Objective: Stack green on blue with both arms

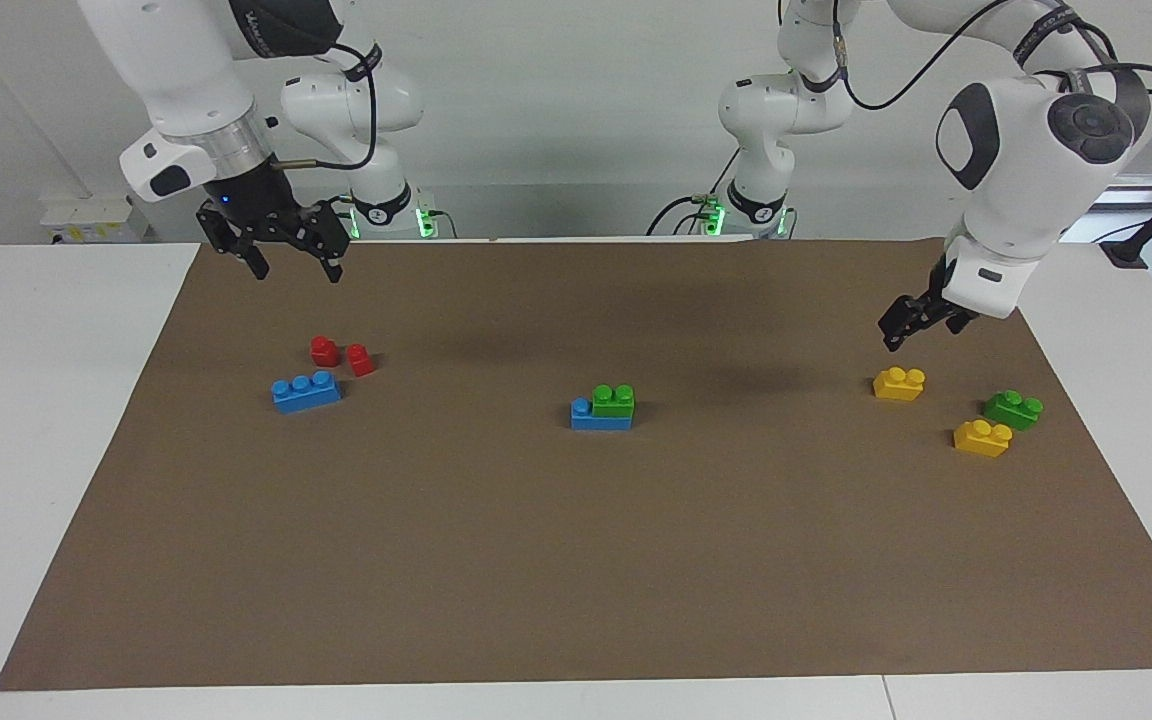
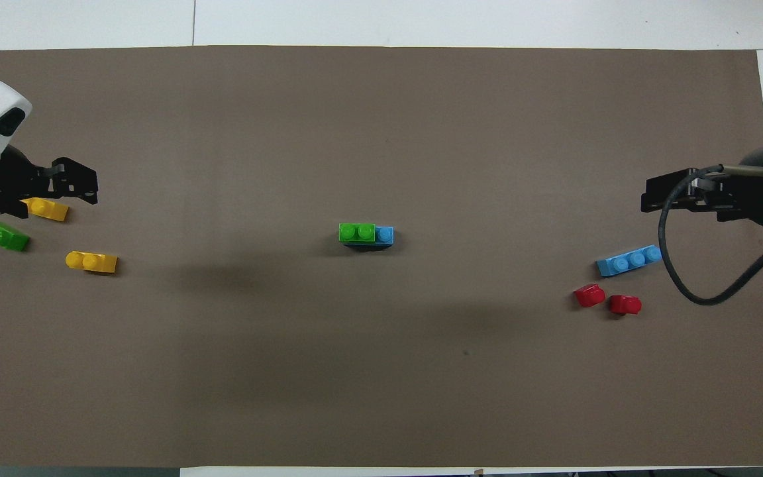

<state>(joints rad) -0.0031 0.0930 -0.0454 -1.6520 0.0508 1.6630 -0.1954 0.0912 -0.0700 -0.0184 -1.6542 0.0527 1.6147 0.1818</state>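
The right gripper hangs in the air over the brown mat at the right arm's end of the table, its fingers spread and empty. The left gripper hangs at the left arm's end, over the mat near a yellow brick; its fingers are spread. Below the right gripper lie two red pieces, and just farther from the robots a loose blue brick. In the middle of the mat a green brick sits on a second blue brick, covering two of its studs. At the left arm's end, a spare green brick lies between the two yellow ones, the second yellow brick farthest out.
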